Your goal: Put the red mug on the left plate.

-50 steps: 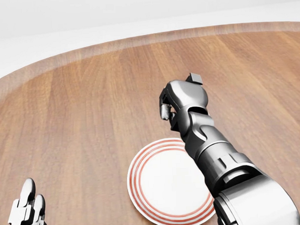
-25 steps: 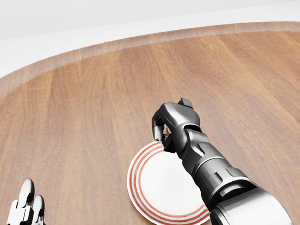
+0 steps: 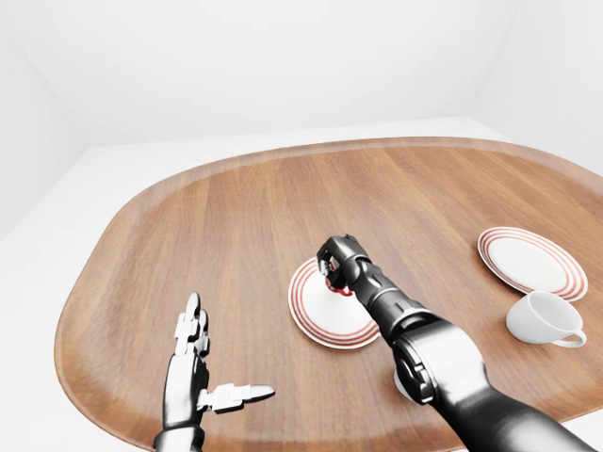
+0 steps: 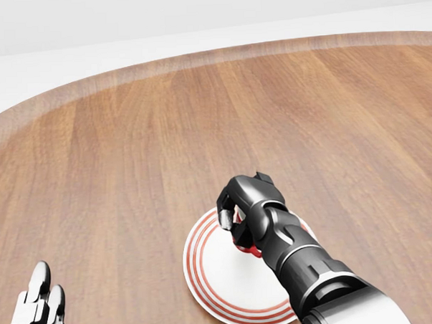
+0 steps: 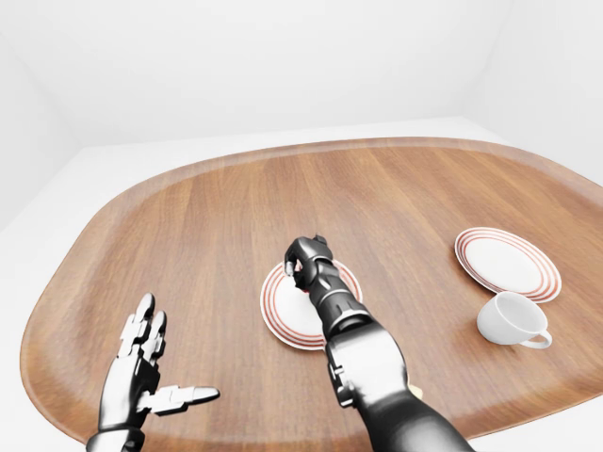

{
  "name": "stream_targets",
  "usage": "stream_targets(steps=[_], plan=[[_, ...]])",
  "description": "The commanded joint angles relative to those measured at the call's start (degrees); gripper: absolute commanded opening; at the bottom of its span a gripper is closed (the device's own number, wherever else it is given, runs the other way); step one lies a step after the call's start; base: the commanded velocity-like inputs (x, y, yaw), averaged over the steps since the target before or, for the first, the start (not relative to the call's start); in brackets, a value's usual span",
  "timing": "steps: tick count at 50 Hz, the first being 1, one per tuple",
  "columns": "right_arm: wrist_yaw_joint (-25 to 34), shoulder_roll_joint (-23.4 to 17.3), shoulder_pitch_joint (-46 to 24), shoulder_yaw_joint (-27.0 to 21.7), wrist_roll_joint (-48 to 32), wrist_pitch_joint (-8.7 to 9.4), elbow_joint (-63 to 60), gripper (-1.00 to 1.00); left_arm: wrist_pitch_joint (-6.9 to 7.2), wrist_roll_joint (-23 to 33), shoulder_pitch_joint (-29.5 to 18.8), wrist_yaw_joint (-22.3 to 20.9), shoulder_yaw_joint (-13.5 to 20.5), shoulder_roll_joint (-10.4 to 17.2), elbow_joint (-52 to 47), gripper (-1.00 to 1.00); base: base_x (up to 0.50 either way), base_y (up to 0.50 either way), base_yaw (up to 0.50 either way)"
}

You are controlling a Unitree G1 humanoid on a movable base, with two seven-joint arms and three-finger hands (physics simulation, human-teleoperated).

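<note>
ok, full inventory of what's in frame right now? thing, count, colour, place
table: 1, brown wood, rounded, fills all views
left plate: 1, white with red rings, middle of left-eye view, under the right hand
right plate: 1, white with red rings, right of left-eye view
red mug: 1, red, mostly hidden inside the right hand, over the left plate; cannot tell if it touches the plate
white cup: 2, white, one on the table just below the right plate, handle to the right, the other partly hidden under the right forearm
left hand: 1, silver, fingers spread open, lower left of left-eye view, holding nothing
right hand: 1, dark grey, closed round the red mug
</note>
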Motion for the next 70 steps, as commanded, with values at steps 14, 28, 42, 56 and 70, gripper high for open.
stream_targets(steps=[14,28,42,56,70], plan=[[2.1,2.5,3.7,-0.6,-7.9,3.97,0.4,-1.00,0.00,-0.8,0.8,-1.0,0.3,-0.1,0.7,1.00,0.00,0.00,0.00],[2.5,2.7,4.2,-1.6,-7.4,2.42,0.4,-1.00,0.00,-1.3,0.7,-1.6,0.9,-0.3,0.0,1.00,0.00,0.00,0.00],[0.8,2.8,4.7,-1.1,-9.8,3.75,0.5,1.00,0.00,-1.6,0.9,-2.2,1.3,-0.8,0.0,1.00,0.00,0.00,0.00],[2.3,2.8,5.6,-0.7,-11.7,3.97,0.6,1.00,0.00,-1.1,1.1,-2.0,1.0,-0.8,0.2,1.00,0.00,0.00,0.00],[1.4,0.1,0.1,-0.8,-9.9,2.26,-0.3,1.00,0.00,-1.0,0.9,-1.6,0.9,-0.7,0.2,1.00,0.00,0.00,0.00]])
